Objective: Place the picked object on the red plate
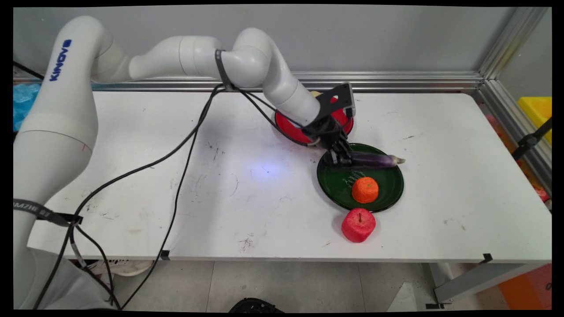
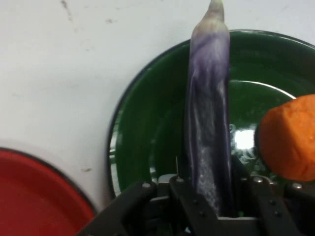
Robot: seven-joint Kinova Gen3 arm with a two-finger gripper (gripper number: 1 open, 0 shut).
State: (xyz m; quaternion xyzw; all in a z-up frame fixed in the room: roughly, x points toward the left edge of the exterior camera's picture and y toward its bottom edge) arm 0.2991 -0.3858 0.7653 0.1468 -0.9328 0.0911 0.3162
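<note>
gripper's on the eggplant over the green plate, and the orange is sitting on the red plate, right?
One error: the orange sits on the green plate, not the red plate, as the main view shows. The rest holds: the gripper grips the eggplant over the green plate.

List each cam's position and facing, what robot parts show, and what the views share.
Main view: fixed above the table's near side, looking down across it to the wall; shows the white arm, cables and gripper.
Hand view: on the hand, looking along the gripper down at the green plate; shows only the linkage and fingers.
Shared: eggplant between the fingers, orange, green plate, red plate.
</note>
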